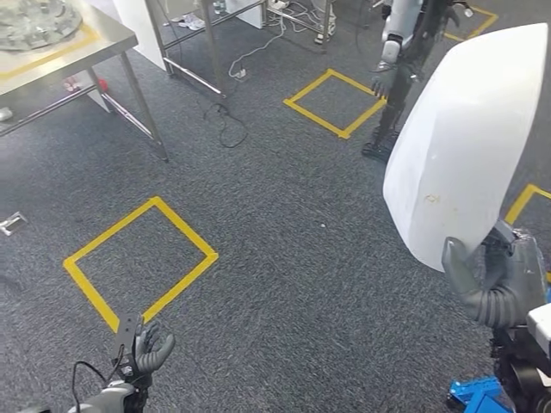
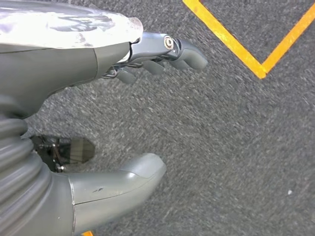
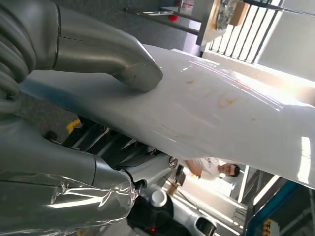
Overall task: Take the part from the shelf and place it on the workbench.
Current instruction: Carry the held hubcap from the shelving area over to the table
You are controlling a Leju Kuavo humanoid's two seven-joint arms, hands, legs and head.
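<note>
A large white curved panel, the part (image 1: 467, 142), stands raised at the right of the head view. My right hand (image 1: 497, 280) grips its lower edge, thumb pressed on the white face. In the right wrist view the thumb (image 3: 137, 69) lies on the part (image 3: 223, 113) and the fingers sit under it. My left hand (image 1: 148, 351) hangs low at the lower left with fingers apart and nothing in it; in the left wrist view this hand (image 2: 148, 54) is over grey carpet. A metal workbench (image 1: 97, 43) stands at the far left with round metal parts (image 1: 33, 21) on it.
Grey carpet carries yellow taped squares (image 1: 139, 262), (image 1: 335, 103). Cables (image 1: 224, 120) trail on the floor near table legs. Another robot (image 1: 399, 64) stands at the back right. A blue frame (image 1: 478, 394) is low by my right side. A person (image 3: 213, 169) appears behind the part.
</note>
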